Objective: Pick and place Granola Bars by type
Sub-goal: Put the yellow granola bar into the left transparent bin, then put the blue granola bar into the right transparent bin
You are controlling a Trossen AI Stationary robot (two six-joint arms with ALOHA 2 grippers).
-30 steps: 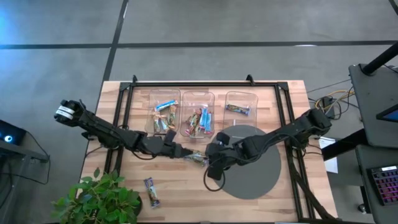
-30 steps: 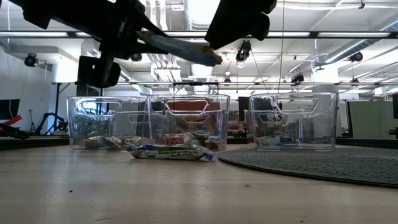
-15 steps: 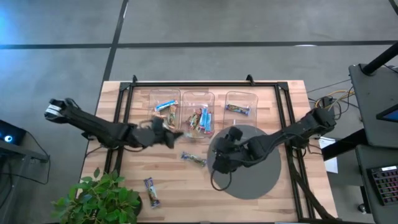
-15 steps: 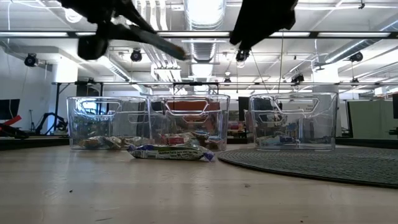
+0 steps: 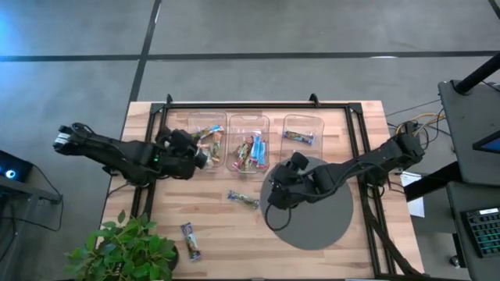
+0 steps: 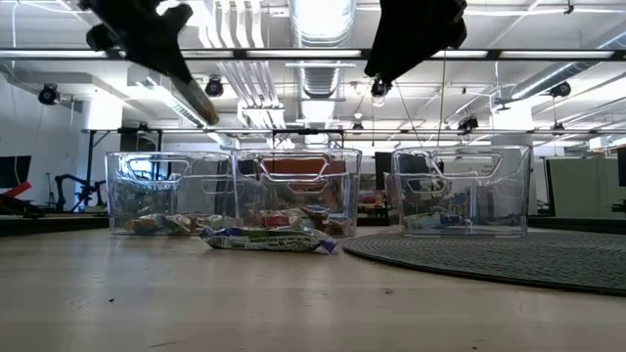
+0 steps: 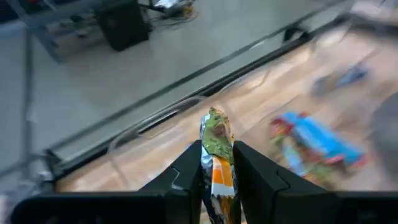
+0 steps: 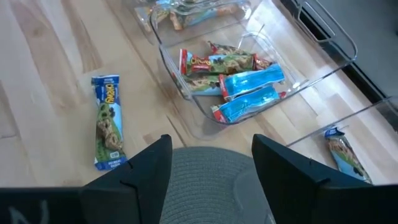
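Nearest, at the table's near-left edge, a purple-wrapped granola bar lies by a leafy green potted plant. Further in, mid-table, a blue-and-white wrapped granola bar lies flat on the light wooden tabletop, just left of the round grey mat. The right gripper hovers over the mat's left edge, fingers spread apart and empty; the right wrist view shows its two dark fingers wide with nothing between. Left gripper is raised over the near edge of the left clear plastic bin, clenched on a green-yellow and orange wrapped bar that sticks out past its fingertips. Far row: left bin holds a few bars, middle clear bin holds blue and orange-red bars, right clear bin holds one blue-ended bar.
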